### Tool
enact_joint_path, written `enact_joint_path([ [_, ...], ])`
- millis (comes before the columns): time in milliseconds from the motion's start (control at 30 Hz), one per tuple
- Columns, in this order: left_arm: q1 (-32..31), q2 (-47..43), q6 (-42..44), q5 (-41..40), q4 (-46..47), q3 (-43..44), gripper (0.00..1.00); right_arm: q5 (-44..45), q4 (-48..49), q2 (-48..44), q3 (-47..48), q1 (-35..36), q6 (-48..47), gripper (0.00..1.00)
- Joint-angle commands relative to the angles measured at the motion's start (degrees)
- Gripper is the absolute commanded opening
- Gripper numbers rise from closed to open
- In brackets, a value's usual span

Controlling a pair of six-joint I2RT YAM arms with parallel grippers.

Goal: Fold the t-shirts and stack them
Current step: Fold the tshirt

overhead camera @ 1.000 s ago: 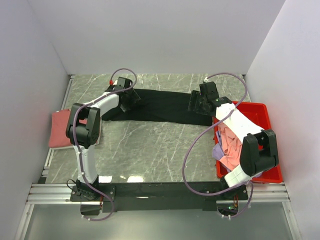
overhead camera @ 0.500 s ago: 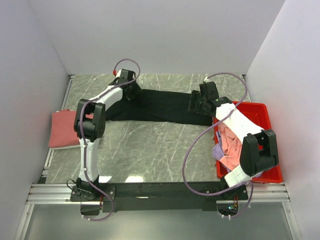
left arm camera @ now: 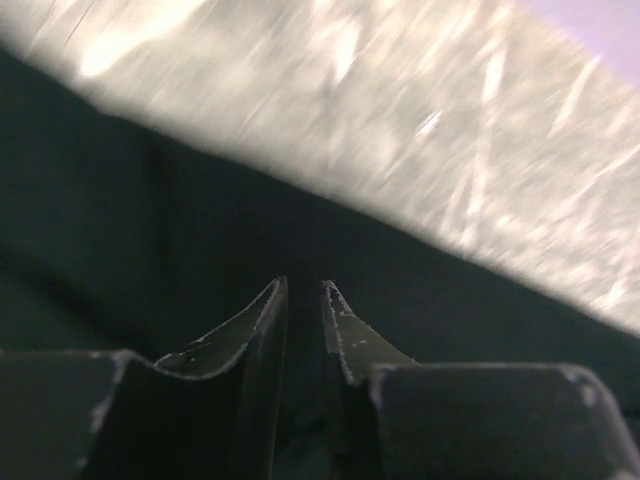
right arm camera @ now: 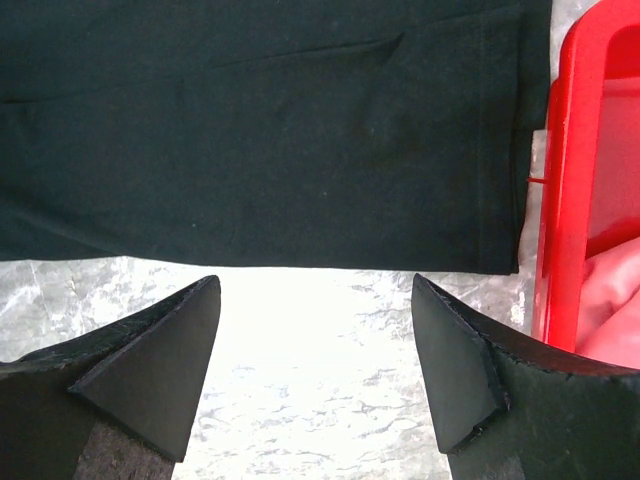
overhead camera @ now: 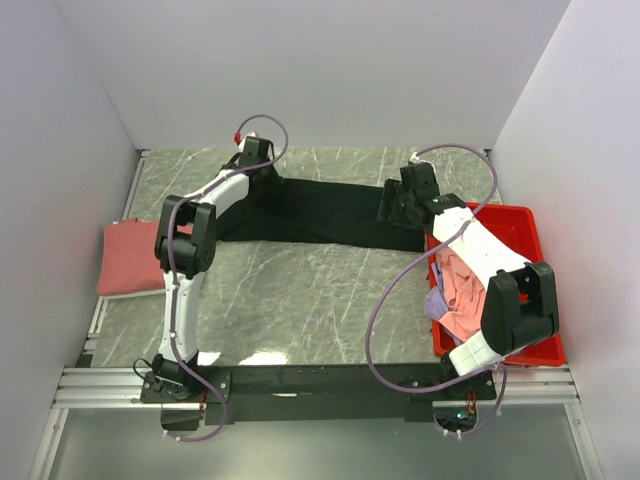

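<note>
Grasping large black cloth t-shirt point(overhead camera: 320, 212) for fold; left gripper point(left arm camera: 303, 287) near-closed, hold unclear; right gripper point(right arm camera: 316, 288) open, should pinch near edge next.

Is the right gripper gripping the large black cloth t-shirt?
No: the right gripper stands wide open, the black t-shirt beyond its tips.

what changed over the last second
The left gripper moved farther back, to the far left corner of the black shirt, and its jaws narrowed to a slit; whether cloth is pinched is unclear. The right gripper, open over the shirt's near edge, the red shirt and the bin stayed put.
</note>
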Motion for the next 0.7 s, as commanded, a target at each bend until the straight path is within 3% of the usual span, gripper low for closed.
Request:
enact_joint_path([
  [0,-0.17,-8.4,1.72,-2.22,0.41,-5.03,0.26,0.03,1.19,-1.88,0.43,-0.25,-0.53,0.83],
  [167,-0.87,-15.35,-2.83,-9.34,-6.01,-11.08,0.35,-0.41,0.84,-1.88,0.43,-0.34,-0.62,0.83],
  [400,-1.22,-21.33,-7.24,-11.02,-5.84,-19.53,0.48,-1.56,0.84,-1.79,0.26,-0.25,-0.79,0.83],
  [500,-1.4,-20.64,-7.86,-8.65,-6.01,-19.19,0.55,-1.56,0.84,-1.88,0.17,-0.25,-0.79,0.83],
  [667,-2.27,-16.15,-10.66,-9.08,-11.37,-14.36,0.56,-1.3,0.58,-1.88,0.08,-0.25,-0.97,0.83],
])
